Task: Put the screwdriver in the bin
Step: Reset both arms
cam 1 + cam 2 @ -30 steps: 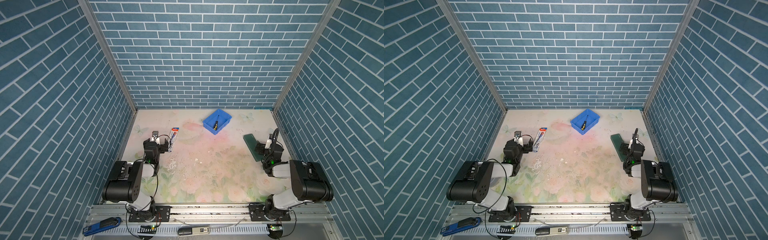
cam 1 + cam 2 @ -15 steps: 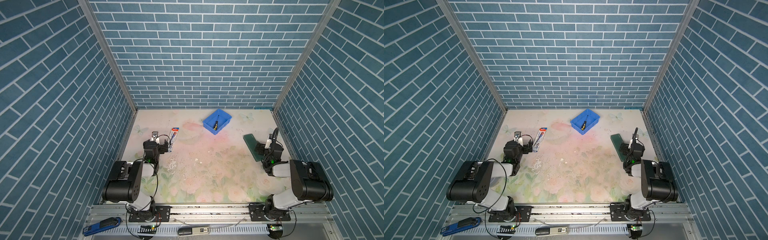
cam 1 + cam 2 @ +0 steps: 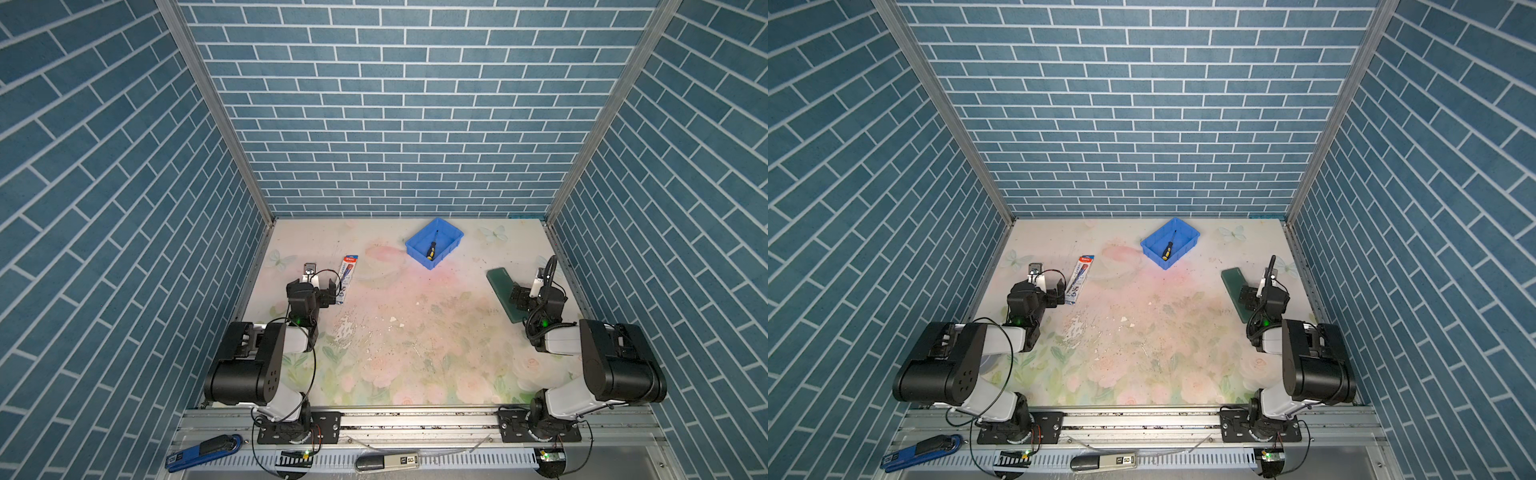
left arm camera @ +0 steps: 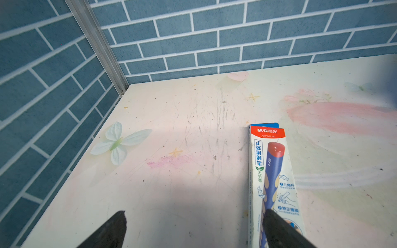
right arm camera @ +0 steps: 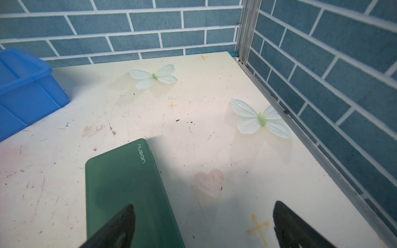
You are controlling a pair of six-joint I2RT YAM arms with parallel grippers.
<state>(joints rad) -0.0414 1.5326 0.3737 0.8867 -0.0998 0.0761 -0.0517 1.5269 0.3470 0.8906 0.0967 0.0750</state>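
Screwdriver [image 3: 431, 248] lies inside the blue bin [image 3: 448, 242], flat on the bin floor. Its shaft points to the back wall and its striped handle is toward the front corner. Both top views agree [image 3: 1168, 248].

The bin sits turned corner-on, near the back edge of the table [image 3: 415, 332], apart from the back wall and well apart from both side walls.

Left claw [image 4: 194, 211] is spread wide with nothing between the fingers, low over the table near the left wall. One finger [image 4: 279, 227] overlaps the near end of the M&G pencil box [image 4: 270, 171], but I can't tell if they touch. The box lies flat, long side running toward the back.

Right claw [image 5: 204, 204] is also spread wide and holds nothing, close to the right wall rail. One finger [image 5: 120, 223] is over the dark green Nusign case [image 5: 124, 182], which lies flat and well apart from the bin corner [image 5: 25, 90].

A broad stretch of table runs between the two arms and up to the bin.
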